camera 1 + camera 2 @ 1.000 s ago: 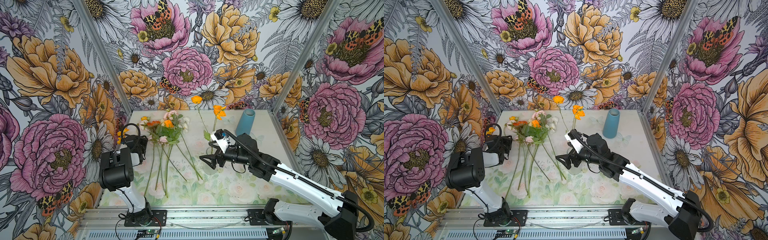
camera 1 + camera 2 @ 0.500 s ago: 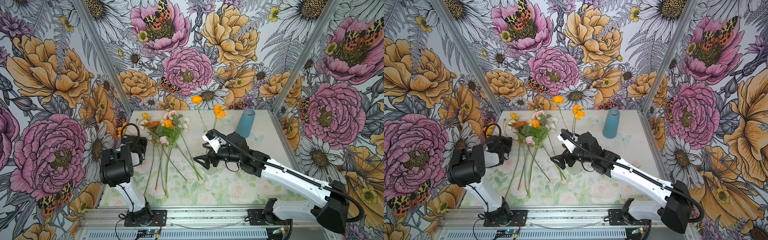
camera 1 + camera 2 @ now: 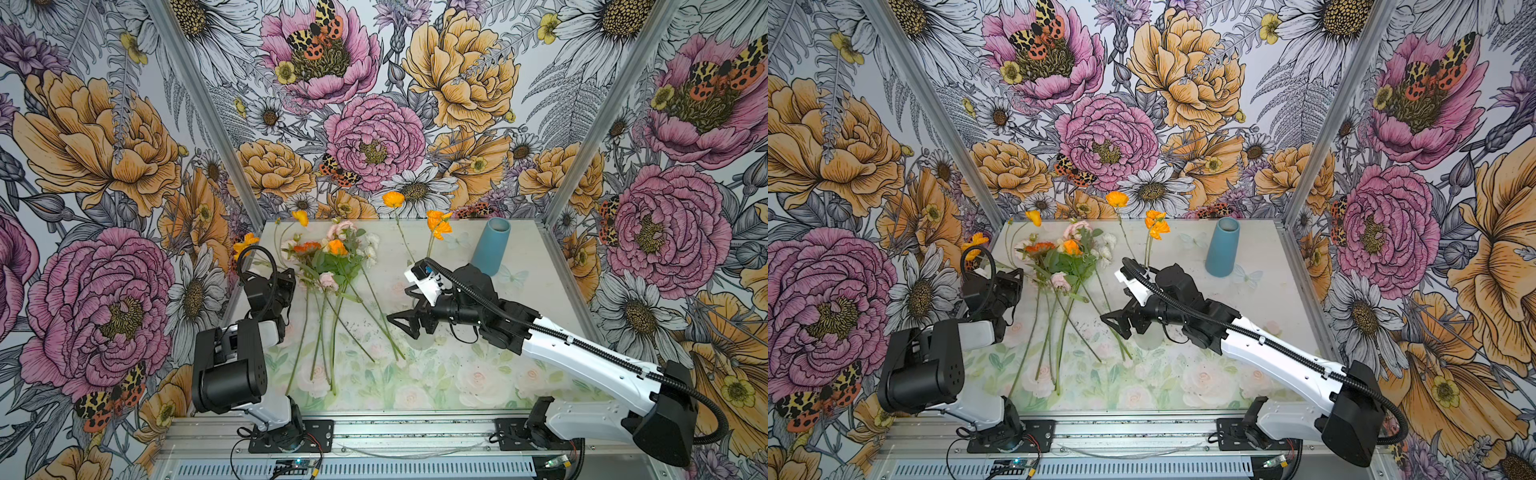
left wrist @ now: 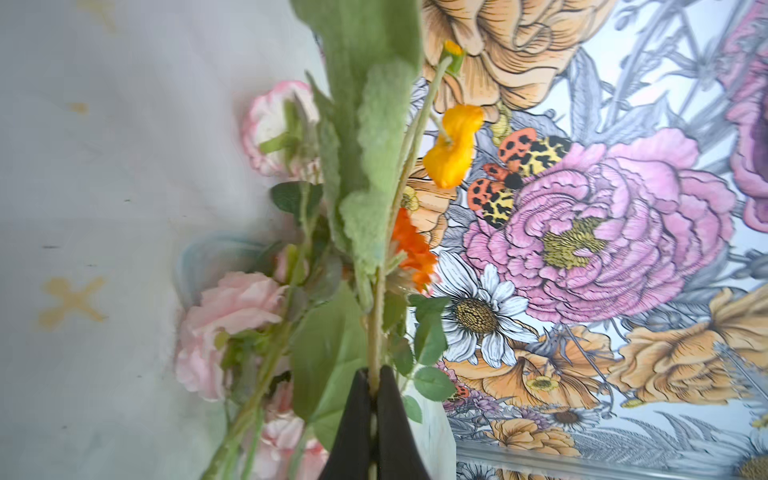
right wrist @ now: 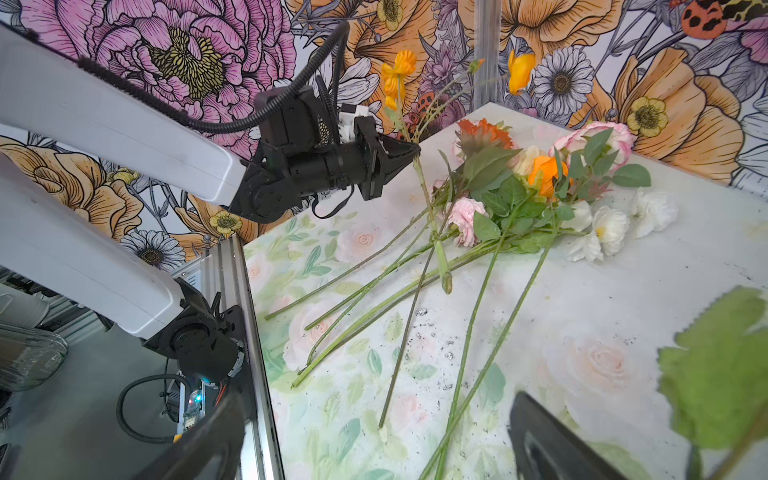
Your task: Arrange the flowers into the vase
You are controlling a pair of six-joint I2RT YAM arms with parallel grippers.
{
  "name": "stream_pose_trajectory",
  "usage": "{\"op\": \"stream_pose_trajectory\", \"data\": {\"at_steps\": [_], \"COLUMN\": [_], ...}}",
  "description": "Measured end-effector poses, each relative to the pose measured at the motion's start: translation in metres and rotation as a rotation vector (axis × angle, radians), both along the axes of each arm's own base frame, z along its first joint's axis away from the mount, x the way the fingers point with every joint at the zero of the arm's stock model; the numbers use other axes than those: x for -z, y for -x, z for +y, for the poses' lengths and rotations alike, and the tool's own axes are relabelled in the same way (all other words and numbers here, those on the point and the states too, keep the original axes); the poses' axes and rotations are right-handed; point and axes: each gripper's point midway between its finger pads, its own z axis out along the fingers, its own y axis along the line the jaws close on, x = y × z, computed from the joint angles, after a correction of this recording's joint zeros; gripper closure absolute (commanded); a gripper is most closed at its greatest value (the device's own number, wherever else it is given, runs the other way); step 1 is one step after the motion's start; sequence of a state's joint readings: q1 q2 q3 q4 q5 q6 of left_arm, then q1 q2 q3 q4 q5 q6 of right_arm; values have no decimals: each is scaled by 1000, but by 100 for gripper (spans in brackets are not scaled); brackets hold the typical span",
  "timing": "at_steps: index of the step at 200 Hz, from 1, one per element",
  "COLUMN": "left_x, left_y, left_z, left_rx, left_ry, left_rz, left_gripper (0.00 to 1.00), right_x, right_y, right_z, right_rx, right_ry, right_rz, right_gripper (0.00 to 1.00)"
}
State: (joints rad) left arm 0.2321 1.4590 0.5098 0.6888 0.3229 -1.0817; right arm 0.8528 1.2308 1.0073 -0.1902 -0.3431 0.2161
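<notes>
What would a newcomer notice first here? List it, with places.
The wallpaper of huge drawn blooms covers all three walls. On the left half of the table lies a loose bunch of flowers, and a blue vase stands at the back right. The left tool is shut on one stem beside the bunch, while the right tool gapes open near the stems.

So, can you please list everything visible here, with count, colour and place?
flowers: one bunch, orange, pink and white blooms, lying flat, left of middle
held stem: one, green with yellow blooms, far left
upright poppies: two, orange, middle back, bases hidden
blue vase: one, blue, standing back right
table: one, pale floral print
left hand: one, black, shut on the held stem
right hand: one, black, open, near the bunch's stems
</notes>
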Motion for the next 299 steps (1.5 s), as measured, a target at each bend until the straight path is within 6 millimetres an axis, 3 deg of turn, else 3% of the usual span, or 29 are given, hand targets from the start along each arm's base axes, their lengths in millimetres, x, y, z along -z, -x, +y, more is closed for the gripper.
{"op": "stream_pose_trajectory", "data": {"at_steps": [24,60,84,127,167,200,249,299], "left_x": [-54,-136,-170,-193,-217,-231,-249,-243], "left_y": [18,56,79,114,144,158,163,158], "left_z": [-33,-105,-137,-195,-229,-242,-249,-260], "left_rx": [74,251,373,612,748,793,793,820], "left_ry": [-118,-328,-397,-460,-460,-436,-390,-373], "left_rz": [-92,-278,-409,-547,-675,-760,-856,-849], "left_gripper": [100,100,100,100,100,100,100,100], "right_x": [-5,-26,-49,-62,-68,-71,-74,-76], "right_y": [0,-2,-8,-18,-23,-23,-22,-22], "right_z": [-2,2,11,25,38,45,49,49], "right_rx": [8,2,-8,-21,-50,-74,-95,-97], "right_ry": [-10,-42,-80,-98,-109,-117,-134,-139], "right_rz": [-9,-36,-64,-76,-70,-62,-51,-60], "right_gripper": [1,12,18,26,32,37,63,55]}}
